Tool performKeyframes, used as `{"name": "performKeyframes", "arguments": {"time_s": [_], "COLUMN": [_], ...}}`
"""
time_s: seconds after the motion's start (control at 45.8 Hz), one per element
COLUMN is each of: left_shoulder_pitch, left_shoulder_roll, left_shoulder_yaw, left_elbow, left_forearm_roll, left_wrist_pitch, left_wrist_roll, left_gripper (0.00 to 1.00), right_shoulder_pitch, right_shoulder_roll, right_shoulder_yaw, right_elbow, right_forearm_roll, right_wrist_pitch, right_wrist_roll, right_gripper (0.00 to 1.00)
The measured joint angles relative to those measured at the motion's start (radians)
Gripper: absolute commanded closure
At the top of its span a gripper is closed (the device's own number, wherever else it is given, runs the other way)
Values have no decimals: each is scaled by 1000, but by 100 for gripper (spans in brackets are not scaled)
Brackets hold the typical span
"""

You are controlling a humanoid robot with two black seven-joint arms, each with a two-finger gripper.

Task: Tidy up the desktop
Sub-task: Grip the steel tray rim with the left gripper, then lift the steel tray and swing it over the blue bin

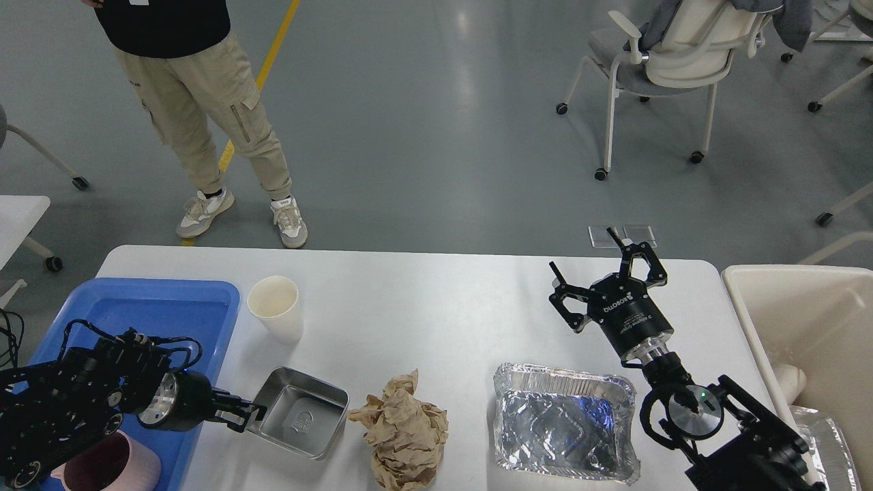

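The white desktop point(436, 300) holds a white paper cup point(274, 307), a square steel tin point(300, 421), a crumpled brown paper ball point(402, 429) and a foil tray point(563, 423). My left gripper point(247, 414) comes in from the left and is shut on the tin's left rim; the tin sits tilted. My right gripper point(590, 262) is open and empty, pointing away over the desktop's far right, behind the foil tray.
A blue plastic tray point(157, 307) lies at the left with a pink mug point(102, 464) at its near end. A cream bin point(805, 320) stands off the right edge. A person point(204, 102) stands beyond the far edge; a chair point(668, 61) is farther back.
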Motion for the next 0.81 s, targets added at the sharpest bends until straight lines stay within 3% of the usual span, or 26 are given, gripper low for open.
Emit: {"name": "performKeyframes", "arguments": {"time_s": [0.502, 0.808], "left_shoulder_pitch": [-3, -16], "left_shoulder_roll": [35, 193], "left_shoulder_yaw": [1, -23], "left_elbow": [14, -93], "left_forearm_roll": [-9, -25], "left_wrist_pitch": [16, 10], "left_wrist_roll": [-77, -125], "left_gripper": [100, 99], "right_shoulder_pitch": [0, 1], "right_shoulder_roll": [3, 8], "right_shoulder_yaw": [-3, -4], "right_elbow": [0, -3], "right_forearm_roll": [0, 0], "right_wrist_pitch": [0, -2], "right_wrist_roll": [0, 0], "right_gripper": [0, 0]}}
